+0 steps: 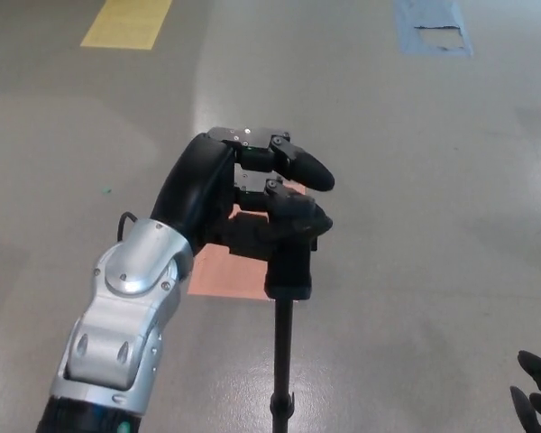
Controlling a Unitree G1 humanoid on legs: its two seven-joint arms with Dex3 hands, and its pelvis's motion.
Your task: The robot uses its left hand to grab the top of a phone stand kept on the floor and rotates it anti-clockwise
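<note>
Atop phone stand (287, 271): left hand (252, 194), fingers (302, 167) curled around.

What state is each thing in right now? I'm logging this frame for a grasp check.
left hand: shut on the phone stand's top, fingers curled over it.
phone stand: upright on the floor, its pole running straight down, top gripped.
right hand: only fingertips show at the picture's lower right corner, holding nothing visible; open or shut cannot be told.
</note>
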